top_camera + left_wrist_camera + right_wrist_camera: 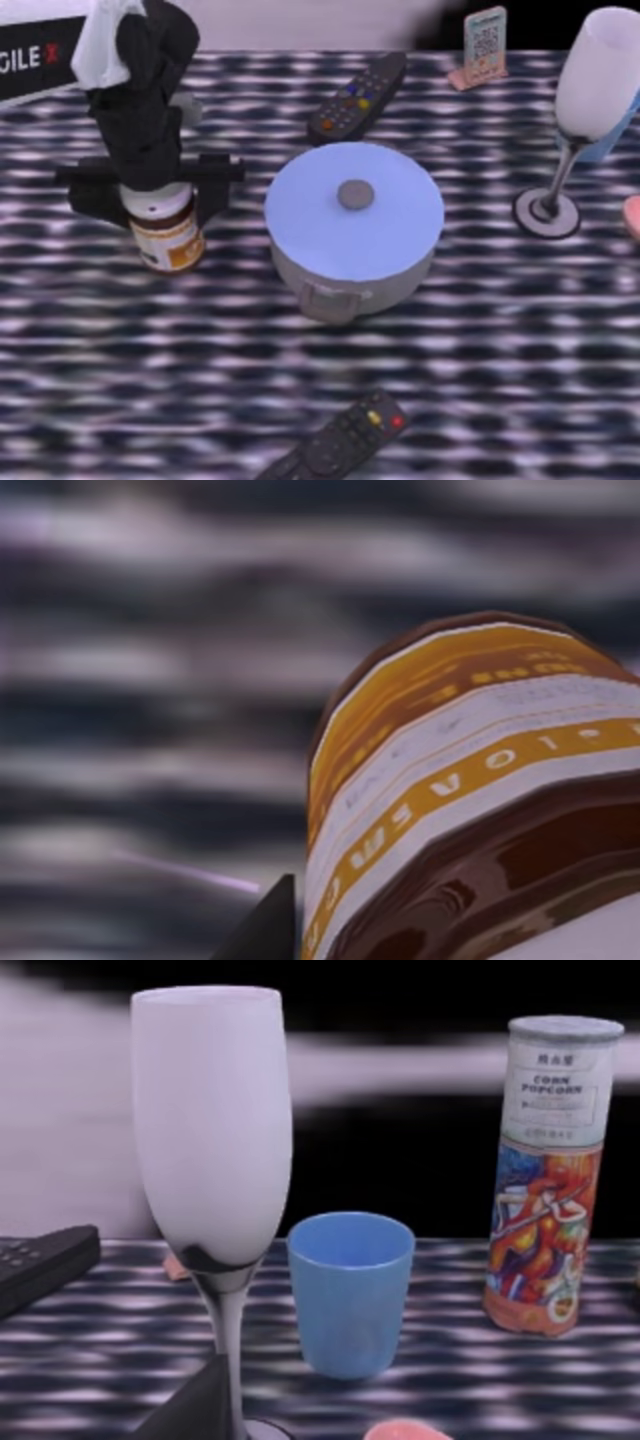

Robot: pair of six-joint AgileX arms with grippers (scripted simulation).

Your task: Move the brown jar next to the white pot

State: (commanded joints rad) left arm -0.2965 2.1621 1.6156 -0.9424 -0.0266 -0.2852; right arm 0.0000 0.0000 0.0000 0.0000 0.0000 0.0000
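The brown jar [167, 237], with its orange-tan label and dark contents, is at the table's left, a short gap to the left of the white pot [353, 225]. The pot has a flat bluish lid and a grey knob. My left gripper [160, 205] comes down from above and is shut on the jar's top, hiding the lid. In the left wrist view the jar [470, 800] fills the lower right of the frame beside one dark fingertip [265, 930]. My right gripper [205, 1410] is parked off the table's right and is out of the top view.
One black remote [357, 97] lies behind the pot and another [345, 440] near the front edge. A tall white goblet [590, 90] stands at the right, with a blue cup [350, 1290] and a popcorn can [545, 1175] beyond it. A QR card [483, 45] stands at the back.
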